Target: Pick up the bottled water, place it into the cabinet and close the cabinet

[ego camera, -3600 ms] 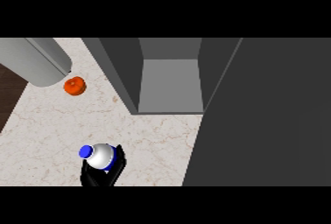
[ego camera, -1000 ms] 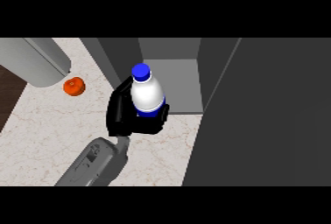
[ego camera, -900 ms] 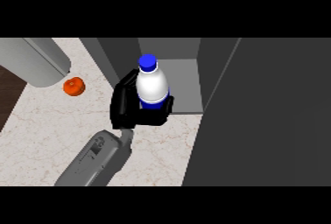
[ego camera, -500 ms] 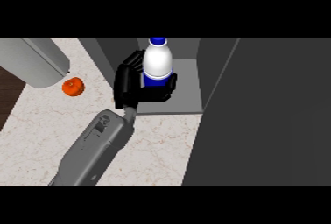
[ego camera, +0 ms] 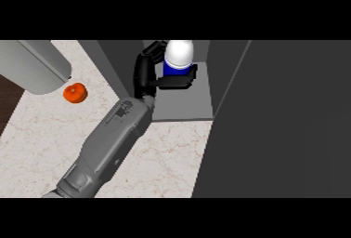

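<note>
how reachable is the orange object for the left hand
Probably not yet: the left hand is curled round the bottled water in the cabinet; the counter toward the orange object looks free.

A pale, veined counter is seen from above — a grey cylinder is shown at its far left, and a dark brown strip is glimpsed beyond the left edge.

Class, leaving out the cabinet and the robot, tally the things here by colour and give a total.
White and blue: 1, the bottled water in the left hand
Orange: 1, the round thing
Grey: 1, the cylinder
Total: 3
</note>
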Robot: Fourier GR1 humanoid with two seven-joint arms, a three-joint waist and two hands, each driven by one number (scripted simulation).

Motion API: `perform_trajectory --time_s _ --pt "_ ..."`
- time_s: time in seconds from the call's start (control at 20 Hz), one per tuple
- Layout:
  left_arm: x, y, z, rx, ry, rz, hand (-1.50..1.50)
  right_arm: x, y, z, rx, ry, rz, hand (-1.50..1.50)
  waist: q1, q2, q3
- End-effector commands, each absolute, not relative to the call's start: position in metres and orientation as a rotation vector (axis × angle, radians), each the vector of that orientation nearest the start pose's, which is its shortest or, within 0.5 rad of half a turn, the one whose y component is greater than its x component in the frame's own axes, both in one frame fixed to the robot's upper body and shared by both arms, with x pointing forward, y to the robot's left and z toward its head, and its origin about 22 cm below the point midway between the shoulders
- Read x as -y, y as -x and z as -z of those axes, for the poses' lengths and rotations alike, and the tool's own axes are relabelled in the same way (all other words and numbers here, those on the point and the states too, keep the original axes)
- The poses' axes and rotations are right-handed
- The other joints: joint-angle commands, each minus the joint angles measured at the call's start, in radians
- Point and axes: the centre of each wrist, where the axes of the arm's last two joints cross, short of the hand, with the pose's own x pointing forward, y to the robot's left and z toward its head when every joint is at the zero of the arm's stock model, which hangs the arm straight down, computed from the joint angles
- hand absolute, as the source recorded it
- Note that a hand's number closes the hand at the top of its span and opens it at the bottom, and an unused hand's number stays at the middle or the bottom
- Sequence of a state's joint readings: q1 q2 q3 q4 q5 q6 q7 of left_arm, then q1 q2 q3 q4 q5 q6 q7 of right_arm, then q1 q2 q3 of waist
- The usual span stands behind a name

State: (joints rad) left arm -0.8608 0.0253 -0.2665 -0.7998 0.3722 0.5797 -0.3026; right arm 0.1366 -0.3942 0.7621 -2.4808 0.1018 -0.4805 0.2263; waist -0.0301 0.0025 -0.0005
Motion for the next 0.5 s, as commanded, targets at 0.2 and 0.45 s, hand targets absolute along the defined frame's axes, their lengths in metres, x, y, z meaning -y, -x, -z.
perform_trajectory --time_s 0.2,0.45 --pt "-0.082 -0.42 -0.055 1.769 -0.226 -0.038 1.5 0.163 -0.095 -0.169 1.984 -0.322 -0.216 -1.5 -0.007 0.007 0.001" --pt "-0.081 -0.419 -0.043 1.755 -0.374 0.049 1.5 0.167 -0.084 -0.186 1.982 -0.332 -0.206 -1.5 -0.021 0.005 -0.001"
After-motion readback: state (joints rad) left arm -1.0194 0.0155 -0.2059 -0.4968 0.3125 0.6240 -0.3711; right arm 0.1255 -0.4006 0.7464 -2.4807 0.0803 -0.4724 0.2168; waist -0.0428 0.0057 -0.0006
